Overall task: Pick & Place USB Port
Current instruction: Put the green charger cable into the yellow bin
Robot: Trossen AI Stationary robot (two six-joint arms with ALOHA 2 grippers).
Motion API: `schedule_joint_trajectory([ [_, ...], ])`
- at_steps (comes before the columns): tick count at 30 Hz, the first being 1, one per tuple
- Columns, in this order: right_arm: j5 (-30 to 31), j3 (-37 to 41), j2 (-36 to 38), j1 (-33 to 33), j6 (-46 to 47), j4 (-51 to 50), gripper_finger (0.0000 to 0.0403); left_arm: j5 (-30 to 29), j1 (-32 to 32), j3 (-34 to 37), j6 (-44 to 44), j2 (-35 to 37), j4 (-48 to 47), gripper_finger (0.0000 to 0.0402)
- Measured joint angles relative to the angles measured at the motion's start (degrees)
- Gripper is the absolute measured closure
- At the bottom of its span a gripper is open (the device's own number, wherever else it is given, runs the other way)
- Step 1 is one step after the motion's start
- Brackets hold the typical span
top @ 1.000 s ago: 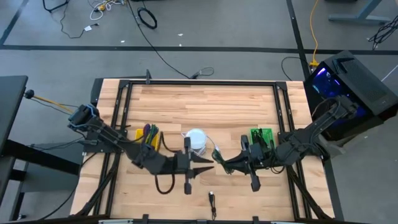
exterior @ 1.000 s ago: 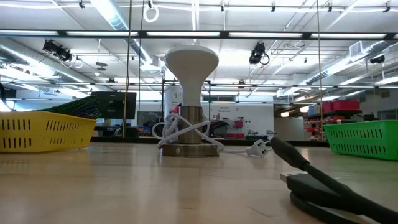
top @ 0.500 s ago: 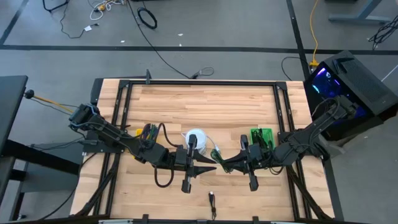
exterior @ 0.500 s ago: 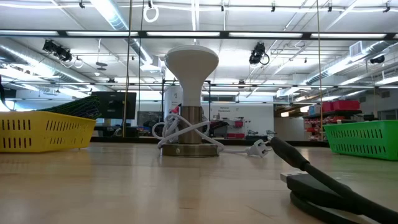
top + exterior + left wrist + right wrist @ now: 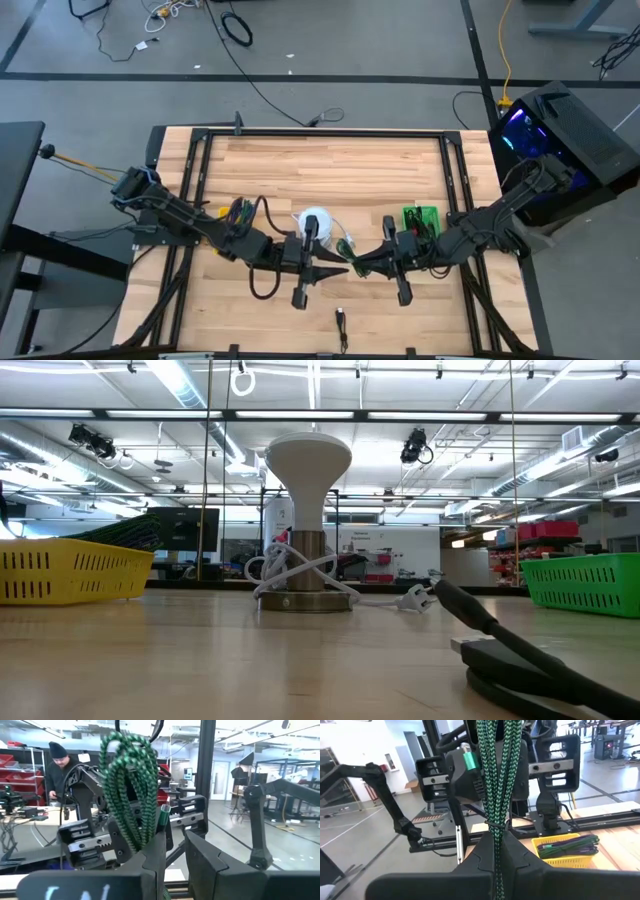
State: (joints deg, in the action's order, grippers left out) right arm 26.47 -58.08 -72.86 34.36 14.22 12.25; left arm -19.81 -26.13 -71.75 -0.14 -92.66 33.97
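A green-and-black braided cable [image 5: 495,775] is bundled in loops, with a green plug [image 5: 164,814] at one end. In the high view both grippers meet above the table's near middle: the left gripper [image 5: 335,268] comes from the left, the right gripper [image 5: 357,268] from the right, with the cable [image 5: 347,247] between them. The right gripper [image 5: 496,845] is shut on the bundle. The left gripper [image 5: 175,851] is open by a narrow gap, its fingertips right at the plug. Whether they touch it I cannot tell. Neither gripper shows in the low view. My right gripper pinches the bundled strands [image 5: 495,827] of the green cable between its two fingers, several strands together. It comes level from the table's right. The bundle is lifted clear of the table and its loops [image 5: 127,795] stand out past the fingertips in front of the left gripper.
A white lamp [image 5: 315,224] with its cord wound around the base [image 5: 305,585] stands just beyond the grippers. A yellow basket [image 5: 232,213] of cables sits to the left and a green basket [image 5: 421,217] to the right. A black cable [image 5: 263,290] and a small black plug [image 5: 342,320] lie near the front edge.
The left gripper has risen a little, staying beside the right gripper and the held cable. The right gripper has edged left toward it. The cable has stayed in the right gripper's hold.
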Motion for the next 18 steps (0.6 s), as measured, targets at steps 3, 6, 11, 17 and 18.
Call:
schedule_joint_trajectory([
  [3,-0.58,0.0,0.0,-0.91,-0.04,0.91,0.0403,0.37,0.22,0.0,-0.55,0.0,0.01,0.0325],
  [6,-2.33,0.0,-0.3,-1.68,-0.16,1.82,0.0403,0.37,0.31,0.0,-0.53,0.0,-0.07,0.0325],
  [11,-3.53,0.0,-1.57,-2.65,-0.17,2.89,0.0403,-1.14,0.54,0.0,-0.2,0.0,-0.35,0.0329],
  [17,-4.15,0.01,-1.73,-2.85,-0.16,2.89,0.0403,-4.17,0.58,0.0,1.8,0.0,-0.4,0.0394],
  [18,-4.18,0.0,-1.73,-2.86,-0.18,2.89,0.0403,-5.35,0.48,0.0,2.06,0.0,-0.42,0.0396],
])
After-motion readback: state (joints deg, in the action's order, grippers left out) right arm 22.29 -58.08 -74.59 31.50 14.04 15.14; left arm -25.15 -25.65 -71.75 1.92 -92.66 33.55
